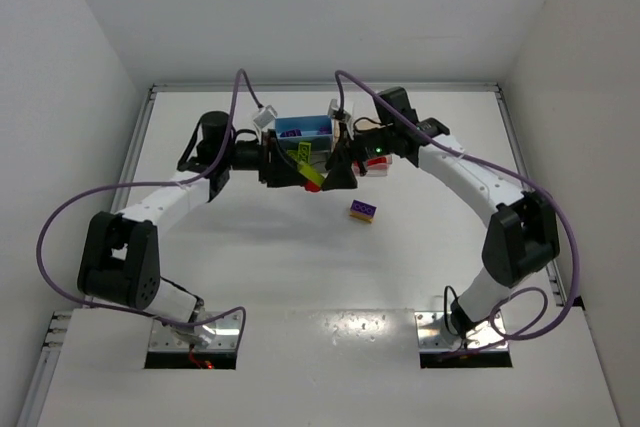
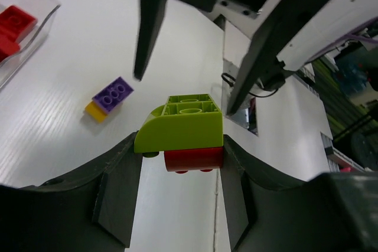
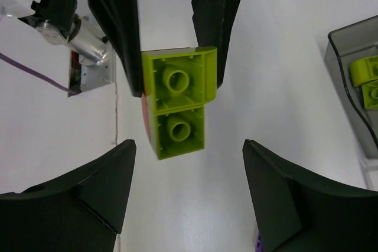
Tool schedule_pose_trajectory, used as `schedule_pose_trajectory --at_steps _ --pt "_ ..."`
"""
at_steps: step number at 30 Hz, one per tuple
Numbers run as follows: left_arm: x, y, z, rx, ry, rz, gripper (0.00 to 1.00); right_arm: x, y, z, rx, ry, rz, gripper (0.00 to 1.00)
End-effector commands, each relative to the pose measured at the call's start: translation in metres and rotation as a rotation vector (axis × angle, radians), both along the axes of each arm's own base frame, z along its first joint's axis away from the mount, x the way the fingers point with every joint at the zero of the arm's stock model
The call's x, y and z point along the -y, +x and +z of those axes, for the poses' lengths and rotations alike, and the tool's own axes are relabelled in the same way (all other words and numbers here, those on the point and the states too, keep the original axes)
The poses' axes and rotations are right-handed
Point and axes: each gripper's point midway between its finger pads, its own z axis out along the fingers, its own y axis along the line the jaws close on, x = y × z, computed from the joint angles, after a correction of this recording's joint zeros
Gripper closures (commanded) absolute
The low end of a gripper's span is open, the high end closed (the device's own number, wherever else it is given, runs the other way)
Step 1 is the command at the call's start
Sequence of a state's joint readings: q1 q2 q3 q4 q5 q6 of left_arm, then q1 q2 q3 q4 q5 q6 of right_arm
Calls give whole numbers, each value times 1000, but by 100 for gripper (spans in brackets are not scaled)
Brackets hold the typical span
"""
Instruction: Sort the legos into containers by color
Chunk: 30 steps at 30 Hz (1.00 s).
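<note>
My left gripper (image 2: 180, 141) is shut on a legos clump, a lime green brick (image 2: 183, 123) stuck on a red brick (image 2: 194, 159), held above the table. My right gripper (image 3: 189, 144) faces it, open, its fingers (image 2: 150, 25) on either side of the clump's far end without touching. From the right wrist the lime brick (image 3: 177, 101) shows its hollow underside. A purple and yellow clump (image 1: 363, 211) lies on the table. Of the containers, the blue bin (image 1: 303, 128) shows behind the grippers, a clear bin (image 2: 35, 25) holds red legos (image 2: 15, 22), and a dark grey bin (image 3: 341, 63) holds lime legos (image 3: 367, 78).
Both arms meet over the middle of the white table (image 1: 300, 267), just in front of the bins. The purple and yellow clump (image 2: 110, 97) lies a little to the right of the grippers. Purple cables (image 1: 60, 227) loop off each arm. White walls enclose the table.
</note>
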<state>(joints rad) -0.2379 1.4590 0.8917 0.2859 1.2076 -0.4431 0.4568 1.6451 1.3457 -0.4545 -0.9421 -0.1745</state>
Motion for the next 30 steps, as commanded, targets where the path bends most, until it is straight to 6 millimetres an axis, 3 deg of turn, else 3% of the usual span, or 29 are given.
schedule_pose_trajectory --at_steps 1,9,16,19,23,25,30 --pt "8 -10 27 124 -34 -125 99 -12 -3 28 11 84 76 27" --pt "13 -16 18 101 -22 -161 99 -20 -6 33 -27 116 101 28" --pt "15 -19 14 98 -15 -182 99 -23 -8 42 -50 145 124 59" --pt "16 -18 17 107 -17 -182 99 -26 -11 42 -51 145 133 59" --pt "16 -18 14 107 -18 -192 99 -24 -11 37 -66 122 112 35" --pt "16 -18 14 107 -18 -192 99 -26 -15 34 -75 118 121 30" --pt "16 -17 18 117 -20 -192 99 -26 -14 31 -83 114 120 28"
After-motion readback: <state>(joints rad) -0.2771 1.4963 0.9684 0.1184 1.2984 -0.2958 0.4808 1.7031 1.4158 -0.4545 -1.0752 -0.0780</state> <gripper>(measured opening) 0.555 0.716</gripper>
